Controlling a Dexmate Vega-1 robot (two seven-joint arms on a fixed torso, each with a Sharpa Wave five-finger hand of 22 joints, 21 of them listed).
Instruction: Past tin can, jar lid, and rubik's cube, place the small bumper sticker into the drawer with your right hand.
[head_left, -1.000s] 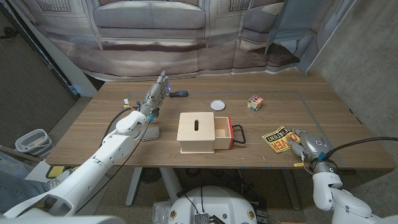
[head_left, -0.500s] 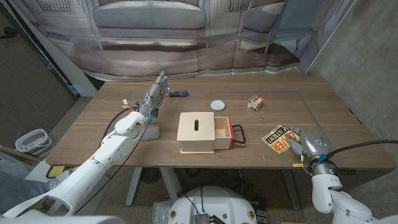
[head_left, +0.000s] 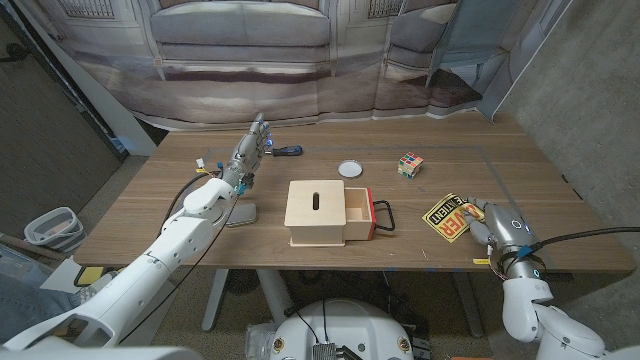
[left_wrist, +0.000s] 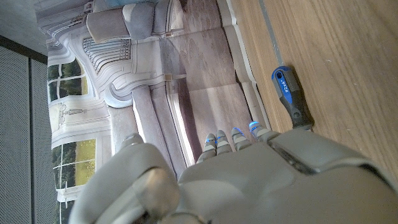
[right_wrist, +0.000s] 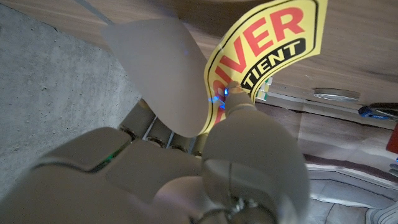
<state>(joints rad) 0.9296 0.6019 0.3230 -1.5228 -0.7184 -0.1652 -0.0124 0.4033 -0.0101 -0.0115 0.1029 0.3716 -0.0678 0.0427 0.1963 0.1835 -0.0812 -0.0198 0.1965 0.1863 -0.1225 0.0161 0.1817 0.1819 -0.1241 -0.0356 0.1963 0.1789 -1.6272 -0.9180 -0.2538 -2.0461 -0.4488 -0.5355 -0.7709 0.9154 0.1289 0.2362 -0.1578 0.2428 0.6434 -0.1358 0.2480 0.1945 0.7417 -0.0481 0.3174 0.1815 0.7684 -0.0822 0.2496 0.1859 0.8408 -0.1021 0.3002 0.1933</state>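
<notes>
The right robot hand (head_left: 487, 222) pinches the one yellow bumper sticker (head_left: 446, 217), lifted near the counter's (head_left: 520, 170) right front edge. One wooden drawer box (head_left: 328, 212) stands mid-counter, drawer pulled out. One Rubik's cube (head_left: 409, 164) and one jar lid (head_left: 350, 169) lie behind it. The left robot hand (head_left: 253, 150) holds nothing, fingers apparently extended, beside one screwdriver (head_left: 287, 151).

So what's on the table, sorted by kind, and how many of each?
Box with drawer: 1
Sticker: 1
Cube: 1
Lid: 1
Screwdriver: 1
Grey flat thing, kind unclear: 1
Total: 6
</notes>
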